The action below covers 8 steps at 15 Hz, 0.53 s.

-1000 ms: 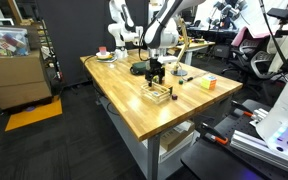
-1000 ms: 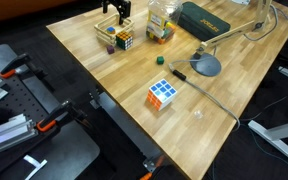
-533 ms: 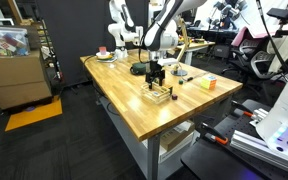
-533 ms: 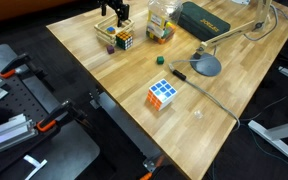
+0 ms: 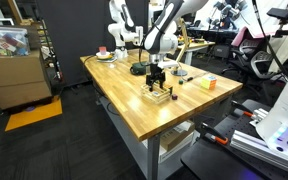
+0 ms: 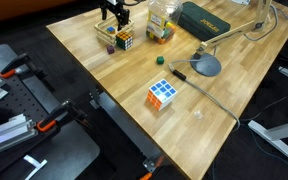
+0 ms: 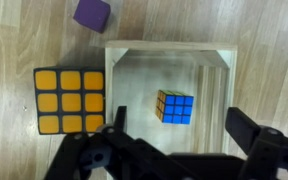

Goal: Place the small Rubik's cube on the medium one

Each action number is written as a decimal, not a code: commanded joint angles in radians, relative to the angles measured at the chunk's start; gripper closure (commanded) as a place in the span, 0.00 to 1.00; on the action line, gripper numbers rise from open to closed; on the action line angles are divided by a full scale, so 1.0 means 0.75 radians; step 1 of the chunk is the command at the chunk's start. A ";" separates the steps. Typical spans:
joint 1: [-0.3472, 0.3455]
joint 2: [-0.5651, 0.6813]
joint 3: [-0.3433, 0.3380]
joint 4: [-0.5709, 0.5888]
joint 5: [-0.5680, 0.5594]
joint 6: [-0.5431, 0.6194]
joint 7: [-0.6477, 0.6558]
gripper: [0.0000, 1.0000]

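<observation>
The open, empty tool [image 7: 176,130] is hovering over the small cube [image 7: 174,107]; descending off-centre is risking fingers catching the tray rim [image 7: 169,47]

In an exterior view a wooden bench [image 5: 134,108] stands on a dark floor, and the white arm [image 5: 165,25] reaches down over its middle. The black pincer [image 5: 158,80] hangs just above a small wooden tray [image 5: 161,97]. A many-coloured cube [image 5: 209,84] lies well apart from the tray, a plate [image 5: 105,56] sits at a far corner, and a cardboard box [image 5: 14,78] stands on the floor nearby
</observation>
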<state>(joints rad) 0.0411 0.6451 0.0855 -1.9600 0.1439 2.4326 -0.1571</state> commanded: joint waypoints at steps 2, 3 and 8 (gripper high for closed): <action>-0.024 0.048 0.015 0.055 -0.010 -0.024 0.015 0.00; -0.025 0.054 0.016 0.063 -0.009 -0.027 0.014 0.00; -0.021 0.060 0.018 0.094 -0.013 -0.037 0.012 0.46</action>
<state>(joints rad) 0.0383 0.6599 0.0918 -1.9178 0.1446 2.4125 -0.1571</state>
